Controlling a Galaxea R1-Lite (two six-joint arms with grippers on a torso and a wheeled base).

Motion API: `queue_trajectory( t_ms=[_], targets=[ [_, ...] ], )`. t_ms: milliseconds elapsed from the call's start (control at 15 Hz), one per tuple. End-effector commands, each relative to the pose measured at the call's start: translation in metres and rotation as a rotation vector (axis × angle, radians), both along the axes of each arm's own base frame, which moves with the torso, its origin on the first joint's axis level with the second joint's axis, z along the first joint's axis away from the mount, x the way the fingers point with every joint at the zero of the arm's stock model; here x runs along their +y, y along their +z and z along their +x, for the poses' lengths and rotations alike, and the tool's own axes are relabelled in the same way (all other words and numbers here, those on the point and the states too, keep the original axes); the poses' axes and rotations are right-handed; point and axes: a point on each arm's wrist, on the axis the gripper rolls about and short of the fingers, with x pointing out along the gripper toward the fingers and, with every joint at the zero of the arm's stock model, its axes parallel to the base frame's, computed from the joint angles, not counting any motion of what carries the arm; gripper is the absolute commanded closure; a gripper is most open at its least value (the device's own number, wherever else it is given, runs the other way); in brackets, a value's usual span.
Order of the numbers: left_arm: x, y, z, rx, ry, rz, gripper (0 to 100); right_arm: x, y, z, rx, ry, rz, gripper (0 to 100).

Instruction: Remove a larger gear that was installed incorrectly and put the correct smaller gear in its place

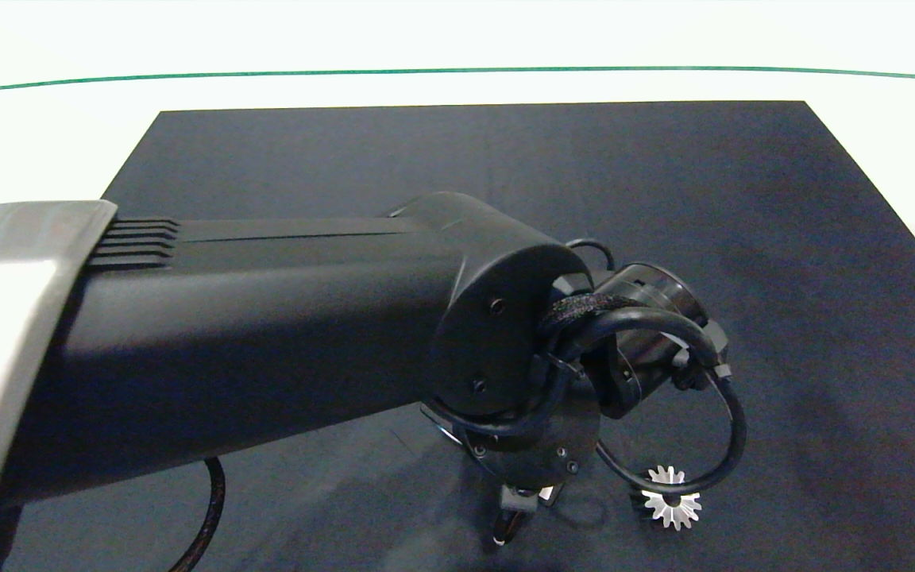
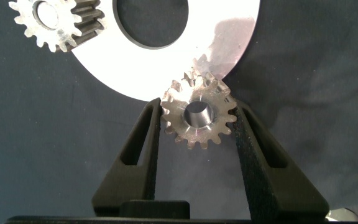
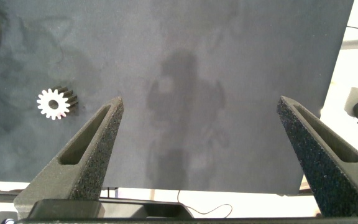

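1. Left gripper: fingers closed onto a smaller gear, one finger on each side of its toothed rim. The bore faces the wrist camera.
2. The held gear sits at the edge of a flat, shiny ring-shaped plate with a large round hole. Whether the gear touches the plate cannot be told; its reflection shows in the plate surface.
3. A second small blunt-toothed gear stands on the same plate, well apart from the held one, across the hole.
4. Head view: the left arm reaches in over the dark mat and hides the plate and the held gear. The gripper tip shows low, near the mat's front edge.
5. Larger gear: lies on the mat near the front edge, just right of the left gripper, partly crossed by a black cable loop. Long pointed teeth visible.
6. Right gripper: fingers spread wide, nothing between them, above bare mat. Not seen in the head view.
7. Right wrist view also shows the same gear lying alone on the mat.
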Motion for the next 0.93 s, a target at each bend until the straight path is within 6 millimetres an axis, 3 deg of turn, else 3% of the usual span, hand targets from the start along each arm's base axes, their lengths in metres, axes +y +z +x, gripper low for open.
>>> queue_trajectory(
  t_ms=[67, 933],
  targets=[
    [-0.0019, -0.0015, -0.0007, -0.006, -0.001, -0.005, 75, -0.0001, -0.0008, 0.0006, 0.008, 0.002, 0.0, 0],
    [0.0042, -0.0081, 0.0019, -0.022, 0.012, -0.038, 75, 0.0001, -0.0013, 0.0003, 0.01, 0.005, -0.001, 0]
  ],
)
